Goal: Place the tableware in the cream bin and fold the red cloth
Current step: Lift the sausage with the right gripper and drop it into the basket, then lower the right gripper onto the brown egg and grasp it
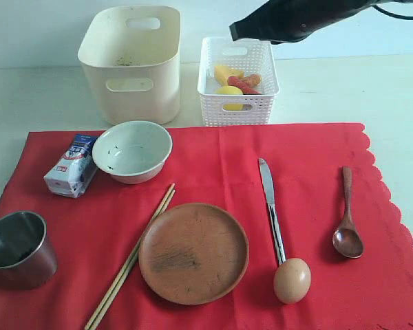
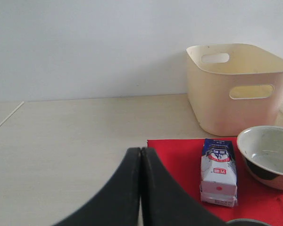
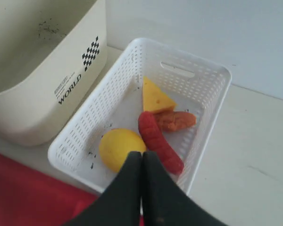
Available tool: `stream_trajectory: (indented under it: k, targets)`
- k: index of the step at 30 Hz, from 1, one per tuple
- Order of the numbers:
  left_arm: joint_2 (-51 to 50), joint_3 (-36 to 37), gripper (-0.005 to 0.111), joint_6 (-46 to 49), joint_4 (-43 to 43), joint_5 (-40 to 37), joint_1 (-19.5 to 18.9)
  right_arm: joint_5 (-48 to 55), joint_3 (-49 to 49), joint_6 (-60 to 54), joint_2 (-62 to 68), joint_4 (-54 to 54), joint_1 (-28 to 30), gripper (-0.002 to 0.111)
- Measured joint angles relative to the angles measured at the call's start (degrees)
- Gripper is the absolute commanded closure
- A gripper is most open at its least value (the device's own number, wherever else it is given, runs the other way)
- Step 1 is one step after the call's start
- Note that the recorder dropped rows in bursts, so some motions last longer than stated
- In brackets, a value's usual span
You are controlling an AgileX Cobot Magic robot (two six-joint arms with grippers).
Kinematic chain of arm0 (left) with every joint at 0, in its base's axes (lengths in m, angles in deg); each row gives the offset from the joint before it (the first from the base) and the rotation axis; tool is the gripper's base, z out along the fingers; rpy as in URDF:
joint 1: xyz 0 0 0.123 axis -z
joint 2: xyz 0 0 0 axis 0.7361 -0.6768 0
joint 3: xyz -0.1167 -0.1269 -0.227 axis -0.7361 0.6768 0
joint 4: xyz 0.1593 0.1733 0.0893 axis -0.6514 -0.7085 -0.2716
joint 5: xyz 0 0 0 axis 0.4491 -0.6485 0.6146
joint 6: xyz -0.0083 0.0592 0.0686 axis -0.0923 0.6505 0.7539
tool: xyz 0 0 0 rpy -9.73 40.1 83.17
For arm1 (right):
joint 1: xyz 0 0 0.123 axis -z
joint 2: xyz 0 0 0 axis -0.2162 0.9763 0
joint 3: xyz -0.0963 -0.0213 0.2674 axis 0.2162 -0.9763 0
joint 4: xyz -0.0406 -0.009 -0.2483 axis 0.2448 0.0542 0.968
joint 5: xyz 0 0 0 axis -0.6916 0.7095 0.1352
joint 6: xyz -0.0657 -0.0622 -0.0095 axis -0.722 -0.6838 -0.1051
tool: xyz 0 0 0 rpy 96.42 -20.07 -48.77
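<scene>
- Right wrist view: right gripper (image 3: 141, 160) pinched closed, empty, over white lattice basket (image 3: 80, 136) of food (image 3: 156, 139).
- Left gripper (image 2: 140, 155) closed, empty, near red cloth (image 2: 179, 160).
- Pale bowl (image 1: 132, 151), wooden plate (image 1: 193, 253), metal knife (image 1: 270, 206) on cloth; clearing into cream bin (image 1: 134, 106) needed before folding.

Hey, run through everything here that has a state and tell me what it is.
Tall cream plastic bin, upright and empty.
White lattice basket, holding food pieces.
Bright red cloth, spread flat and unfolded.
Pale bowl, upright and empty.
Steel cup, upright and empty.
Milk carton, lying on its side.
Left end effector, shut and empty.
Right end effector, shut and empty.
</scene>
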Motion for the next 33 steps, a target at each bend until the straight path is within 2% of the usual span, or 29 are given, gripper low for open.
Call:
stream_trajectory:
  k: [14, 17, 20, 24, 26, 28, 33]
  targets:
    - [0.00, 0.00, 0.106, 0.00, 0.00, 0.00, 0.00, 1.60, -22.90, 2.52, -23.88, -2.91, 0.00, 0.108]
    - [0.00, 0.00, 0.106, 0.00, 0.00, 0.00, 0.00, 4.70, -28.74, 2.52, -29.64, -5.24, -1.79, 0.108]
    - [0.00, 0.00, 0.106, 0.00, 0.00, 0.00, 0.00, 10.01, -33.46, 2.76, -32.78, -5.90, -5.90, 0.105]
    - [0.00, 0.00, 0.106, 0.00, 0.00, 0.00, 0.00, 13.20, -37.42, 6.98, -32.42, -6.13, -11.93, 0.063]
    - [0.00, 0.00, 0.106, 0.00, 0.00, 0.00, 0.00, 13.75, -38.71, 8.35, -31.24, -6.13, -14.82, 0.047]
    - [0.00, 0.00, 0.106, 0.00, 0.00, 0.00, 0.00, 14.59, -39.47, 8.76, -29.75, -6.13, -17.25, 0.042]
    - [0.00, 0.00, 0.106, 0.00, 0.00, 0.00, 0.00, 17.92, -39.91, 9.36, -29.10, -3.92, -18.18, 0.042]
